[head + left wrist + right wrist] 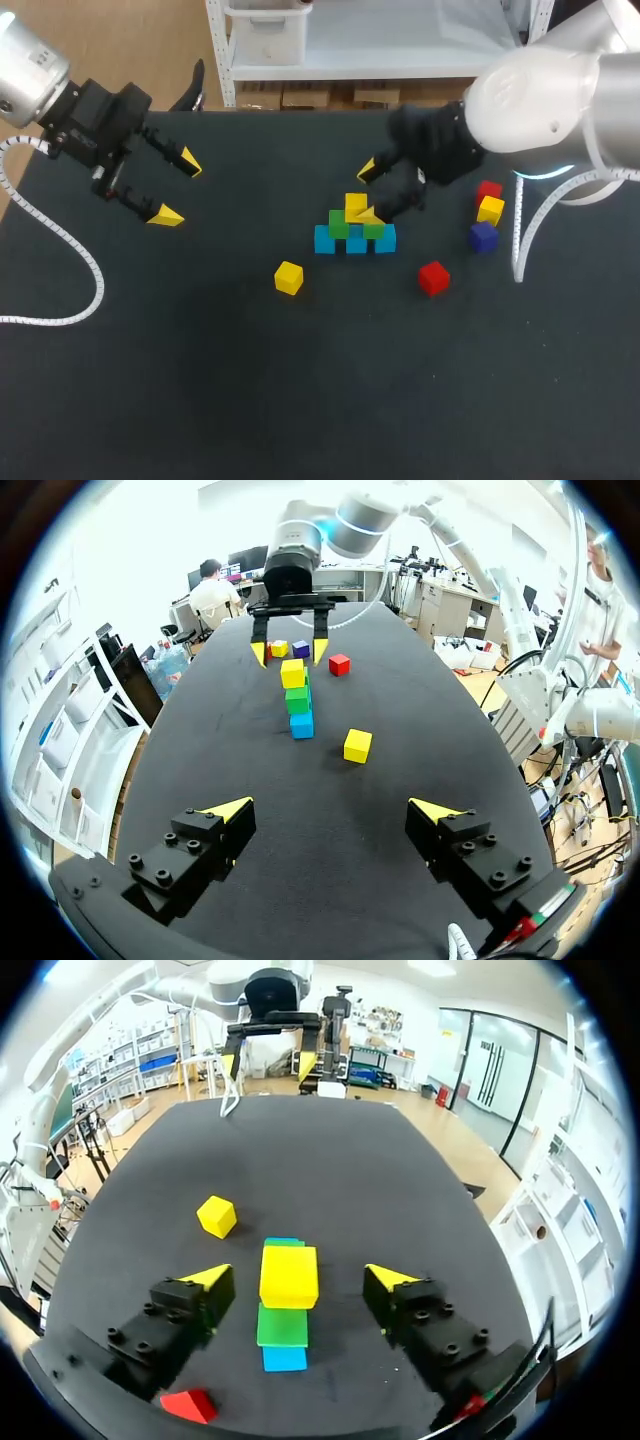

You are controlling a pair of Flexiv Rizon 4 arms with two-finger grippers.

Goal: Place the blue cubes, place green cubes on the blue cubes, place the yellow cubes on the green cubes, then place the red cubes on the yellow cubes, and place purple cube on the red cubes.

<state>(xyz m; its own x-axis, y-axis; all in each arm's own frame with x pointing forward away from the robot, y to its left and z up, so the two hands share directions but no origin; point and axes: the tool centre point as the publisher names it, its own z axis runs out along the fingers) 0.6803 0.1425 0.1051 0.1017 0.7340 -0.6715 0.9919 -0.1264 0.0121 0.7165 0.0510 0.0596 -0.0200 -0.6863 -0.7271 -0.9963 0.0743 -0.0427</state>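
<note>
**Progress, near to far**

1. Table (200,380): dark mat, carrying all the cubes.
2. Loose yellow cube (289,277): sits alone, near the stack on the left arm's side. Not yet placed.
3. Near red cube (433,277): sits alone on the right arm's side of the stack. Not yet placed.
4. Stack:
   - The blue cubes (357,243) stand three in a row, with small gaps between them. This tier looks done.
   - The green cubes (340,223) are two, resting on the blue row. This tier looks done.
   - The top yellow cube (356,207) rests on the green pair. The yellow tier is judged begun.
5. Right gripper (368,192): straddles the top yellow cube. Its fingers are spread, with a gap on each side in the right wrist view, so it grips nothing.
6. Purple cube (483,236), far yellow cube (491,209) and far red cube (488,190): clustered close together, well apart from the stack. All are unplaced.
7. Left gripper (177,188): well away from the stack, fingers spread wide and empty.

**Remaining, by judgement:** the rest of the yellow cubes, then the red cubes, then the purple cube.

**Writing:** no label or print can be read on the cubes or the table.
</note>
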